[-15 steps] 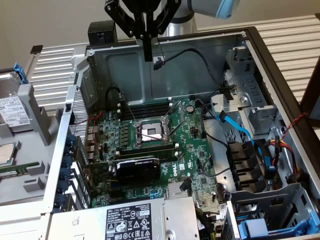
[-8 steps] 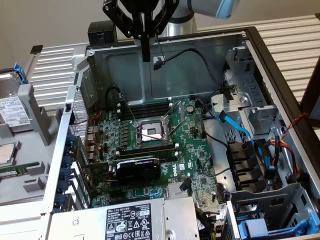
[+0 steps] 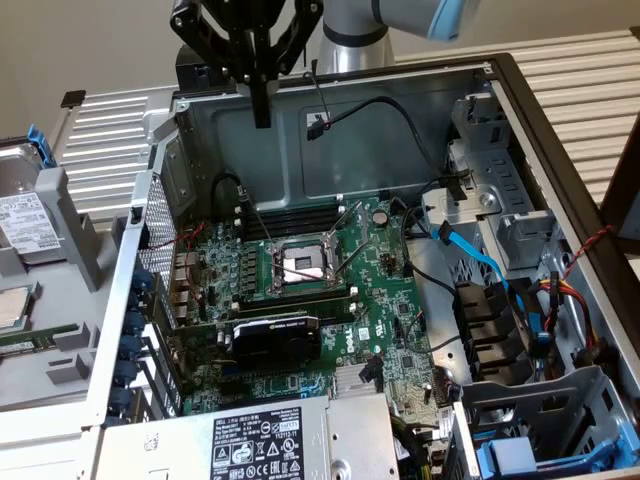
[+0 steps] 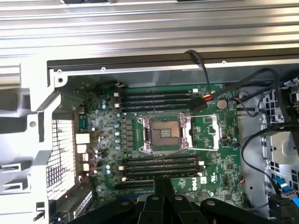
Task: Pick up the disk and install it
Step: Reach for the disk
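- The disk (image 3: 22, 225) sat in a grey holder (image 3: 62, 205) at the exterior view's left edge, outside the open computer case (image 3: 330, 140) and well apart from the pincer (image 3: 261, 116).
- The case's side wall stood between them.
- The pincer pointed down over the motherboard (image 3: 300, 270), fully closed and empty.

Plain beige wall (image 3: 90, 40) behind. Ribbed pale-metal tabletop (image 3: 110, 140) reaches the exterior view's left and right edges. Lighting soft and even, slight glare on the ribs.
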